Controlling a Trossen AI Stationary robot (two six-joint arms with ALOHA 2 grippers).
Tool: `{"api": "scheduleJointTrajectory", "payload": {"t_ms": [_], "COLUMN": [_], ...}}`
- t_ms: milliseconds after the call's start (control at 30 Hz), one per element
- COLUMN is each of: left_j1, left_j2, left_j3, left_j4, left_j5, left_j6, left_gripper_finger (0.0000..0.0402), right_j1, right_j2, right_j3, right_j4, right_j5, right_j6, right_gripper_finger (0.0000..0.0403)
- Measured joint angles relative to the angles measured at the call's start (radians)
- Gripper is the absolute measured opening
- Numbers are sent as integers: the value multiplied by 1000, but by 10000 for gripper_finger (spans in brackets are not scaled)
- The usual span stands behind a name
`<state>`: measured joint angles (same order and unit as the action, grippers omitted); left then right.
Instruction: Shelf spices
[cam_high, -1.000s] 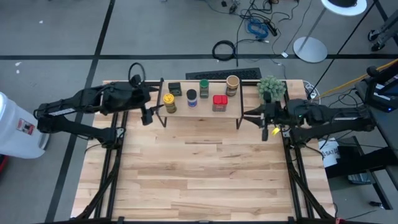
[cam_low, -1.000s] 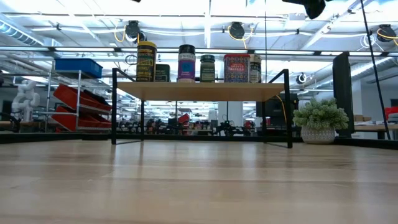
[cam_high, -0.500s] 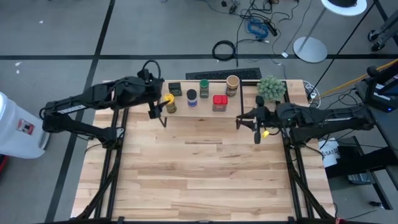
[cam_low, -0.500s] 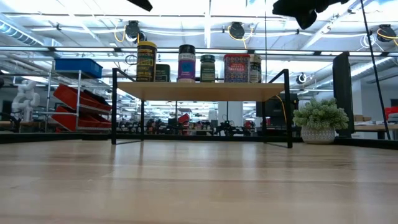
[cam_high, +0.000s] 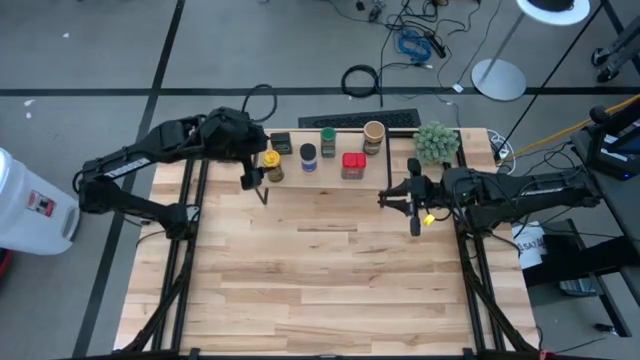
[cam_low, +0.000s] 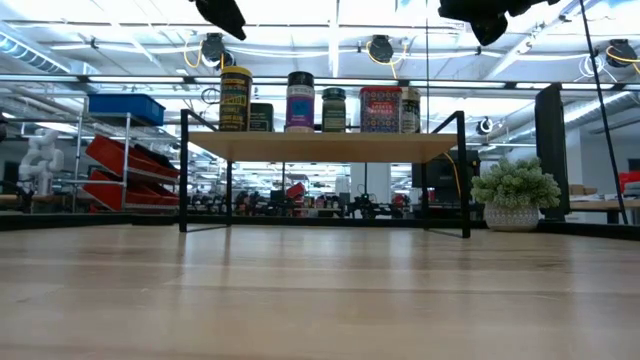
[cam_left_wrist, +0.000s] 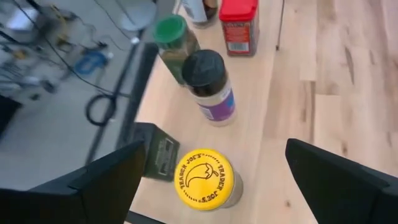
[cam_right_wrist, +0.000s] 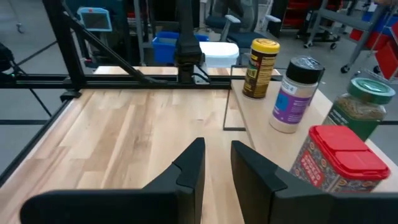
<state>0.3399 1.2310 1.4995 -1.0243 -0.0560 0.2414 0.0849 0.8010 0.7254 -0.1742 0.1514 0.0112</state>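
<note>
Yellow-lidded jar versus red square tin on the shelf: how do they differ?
The yellow-lidded jar is round, its lid printed with a chili logo; the red square tin is boxy with a plain red lid. The jar stands at the shelf's left end under the open left gripper; the tin stands right of centre. Both are upright on top.

Overhead looks straight down, low looks level; both share the shelf (cam_high: 325, 170).
</note>
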Motion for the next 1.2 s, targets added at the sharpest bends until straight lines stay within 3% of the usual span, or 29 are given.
{"api": "scheduleJointTrajectory", "payload": {"t_ms": [167, 633, 1200], "left_j1": [66, 98, 118], "left_j2": [51, 168, 176], "left_j3": [41, 47, 46], "left_j4": [-73, -122, -167], "left_j5": [110, 115, 98], "left_j6": [0, 29, 35], "left_gripper_finger": [395, 395, 395], "right_j1": [16, 16, 16], "right_j2": [0, 0, 40], "right_j3": [0, 0, 0], "right_j4": [4, -1, 2], "right_j5": [0, 0, 0], "right_j6": [-4, -5, -20], "right_gripper_finger": [66, 66, 66]}}
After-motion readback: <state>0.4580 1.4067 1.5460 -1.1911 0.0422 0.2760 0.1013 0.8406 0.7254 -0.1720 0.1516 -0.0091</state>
